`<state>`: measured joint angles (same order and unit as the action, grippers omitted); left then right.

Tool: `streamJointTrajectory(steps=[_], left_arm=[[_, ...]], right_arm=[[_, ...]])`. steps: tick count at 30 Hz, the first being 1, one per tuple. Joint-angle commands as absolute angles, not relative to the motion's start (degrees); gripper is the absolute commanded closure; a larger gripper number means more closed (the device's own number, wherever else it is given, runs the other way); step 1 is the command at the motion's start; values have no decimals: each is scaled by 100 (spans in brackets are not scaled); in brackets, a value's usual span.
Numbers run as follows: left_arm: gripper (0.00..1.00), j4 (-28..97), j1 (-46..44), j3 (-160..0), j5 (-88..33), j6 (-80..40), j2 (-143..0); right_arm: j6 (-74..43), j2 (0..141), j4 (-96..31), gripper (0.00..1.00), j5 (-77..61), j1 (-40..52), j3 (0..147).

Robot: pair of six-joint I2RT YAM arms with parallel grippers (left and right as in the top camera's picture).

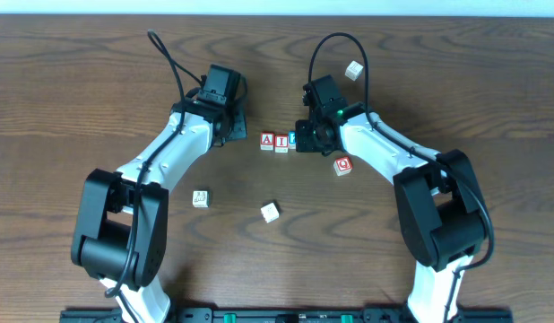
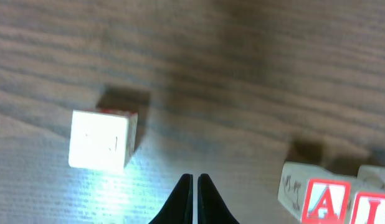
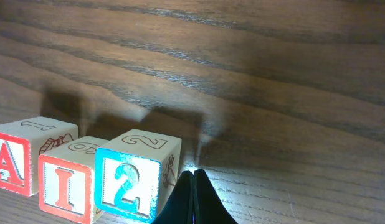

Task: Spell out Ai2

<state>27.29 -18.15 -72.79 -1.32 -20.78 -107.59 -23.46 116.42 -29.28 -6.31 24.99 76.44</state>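
Three pale cubes stand in a row at the table's middle: the red A cube (image 1: 267, 140), the red I cube (image 1: 281, 142) and the blue 2 cube (image 1: 293, 138), touching side by side. The right wrist view shows them as A (image 3: 9, 163), I (image 3: 65, 180), 2 (image 3: 133, 177). My right gripper (image 1: 302, 142) (image 3: 194, 173) is shut and empty, its tips against the right side of the 2 cube. My left gripper (image 1: 236, 135) (image 2: 195, 178) is shut and empty, left of the A cube (image 2: 317, 196), and apart from it.
A red Q cube (image 1: 342, 165) lies right of the row. Pale cubes lie at the back right (image 1: 353, 70), the front middle (image 1: 271, 212) and the front left (image 1: 200, 198). The left wrist view shows one pale cube (image 2: 102, 139) at the left, and the A and I cubes at the right.
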Motion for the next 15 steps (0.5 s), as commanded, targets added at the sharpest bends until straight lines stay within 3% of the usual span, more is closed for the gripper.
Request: streamJointTrajectory(steps=[1, 15], left_arm=[[94, 2869, -1804, -7360, -399, -2078, -10814], [95, 2523, -1850, -6982, -1125, -2080, -10814]], right_arm=[[-2416, 11697, -2963, 99, -543, 2471, 7719], [-2349, 11574, -3232, 99, -537, 2429, 8058]])
